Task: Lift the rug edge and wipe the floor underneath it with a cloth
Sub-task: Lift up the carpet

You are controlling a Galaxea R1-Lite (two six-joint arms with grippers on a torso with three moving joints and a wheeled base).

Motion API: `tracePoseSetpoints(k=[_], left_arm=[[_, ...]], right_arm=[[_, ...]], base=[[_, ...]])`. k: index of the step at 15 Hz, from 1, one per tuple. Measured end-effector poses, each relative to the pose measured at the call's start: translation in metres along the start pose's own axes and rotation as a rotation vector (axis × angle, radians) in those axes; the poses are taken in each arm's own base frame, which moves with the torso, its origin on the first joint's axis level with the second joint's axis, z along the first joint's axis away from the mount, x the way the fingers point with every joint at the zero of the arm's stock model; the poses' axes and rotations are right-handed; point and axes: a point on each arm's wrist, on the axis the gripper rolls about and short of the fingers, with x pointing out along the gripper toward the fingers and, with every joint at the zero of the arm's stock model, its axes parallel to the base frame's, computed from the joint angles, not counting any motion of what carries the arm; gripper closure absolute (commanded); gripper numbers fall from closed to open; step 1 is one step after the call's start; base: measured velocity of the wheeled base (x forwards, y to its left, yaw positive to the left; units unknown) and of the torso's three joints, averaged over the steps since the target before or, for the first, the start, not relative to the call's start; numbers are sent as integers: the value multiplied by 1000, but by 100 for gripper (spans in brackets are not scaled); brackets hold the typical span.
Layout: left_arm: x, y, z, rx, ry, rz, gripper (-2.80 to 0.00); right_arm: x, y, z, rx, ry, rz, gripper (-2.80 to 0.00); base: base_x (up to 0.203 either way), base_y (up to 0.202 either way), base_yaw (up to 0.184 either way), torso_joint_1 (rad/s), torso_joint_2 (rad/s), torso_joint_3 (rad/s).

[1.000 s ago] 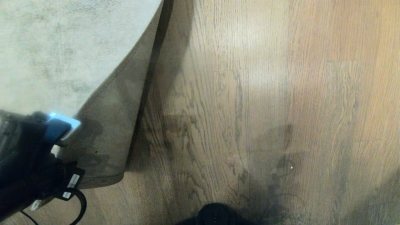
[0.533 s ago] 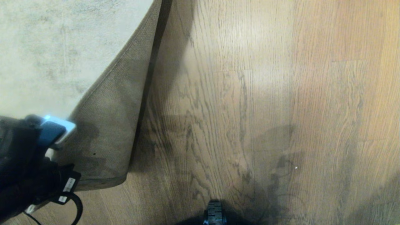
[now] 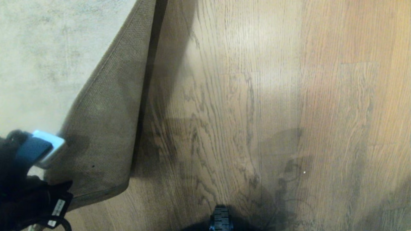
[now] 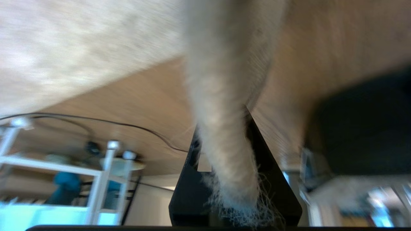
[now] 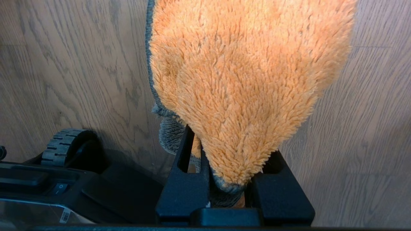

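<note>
The left gripper (image 4: pixel 224 179) is clamped narrow on the rug edge (image 4: pixel 228 150), whose frayed pile fibres stick out between the black fingers. In the head view this arm sits at the near left, its wrist carrying a blue and white block; two small white labels hang on the black housing below it, their print too small to read. The rug edge (image 3: pixel 102 128) is peeled up and folded toward the left, showing its tan woven backing, with the corner hem at the near side. The grey-beige pile of the rug fills the far left.

To the right of the fold lies the floor (image 3: pixel 257 96), brown wood-grain planks with dark grain lines and soft shadows near the robot's base, where a ribbed black wheel (image 3: pixel 221 219) shows.

The right gripper (image 5: pixel 229 189) is closed on the cloth (image 5: pixel 244 83), a fluffy orange piece with a dark grey border, hanging above the floor (image 5: pixel 353 144) beside the base. A barcode sticker on the base is unreadable.
</note>
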Motion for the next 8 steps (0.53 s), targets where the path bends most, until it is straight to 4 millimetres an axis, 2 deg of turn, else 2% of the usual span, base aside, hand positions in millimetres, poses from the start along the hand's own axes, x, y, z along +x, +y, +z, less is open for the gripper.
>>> tracePoseSetpoints(k=[8], left_arm=[[-3, -3, -4, -36, 3, -209, 0]], right_arm=[[0, 0, 0, 0, 0, 0, 0]], base=[[0, 0, 0, 0, 0, 0]])
